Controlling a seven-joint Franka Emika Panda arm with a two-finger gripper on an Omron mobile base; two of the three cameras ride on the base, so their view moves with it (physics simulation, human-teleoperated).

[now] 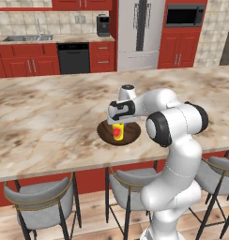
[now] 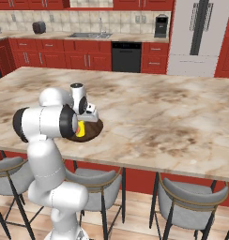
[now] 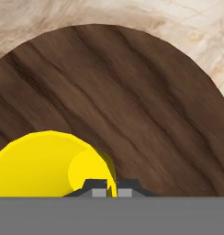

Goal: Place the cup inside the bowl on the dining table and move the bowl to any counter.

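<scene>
The claw (image 3: 106, 190) is squeezed tight on the wall of the yellow cup (image 3: 45, 164), with one dark tip on each side of the thin rim, so the cup sits right at the claw and hangs just under the robot's hand. The cup (image 1: 117, 131) is upright, its red mark facing us, and it is over the middle of the brown bowl (image 1: 131, 133), down inside its rim; I cannot tell if it touches the bottom. The bowl (image 2: 91, 130) sits on the dining table (image 2: 172, 117), near the edge with the grey stools (image 1: 43, 199).
</scene>
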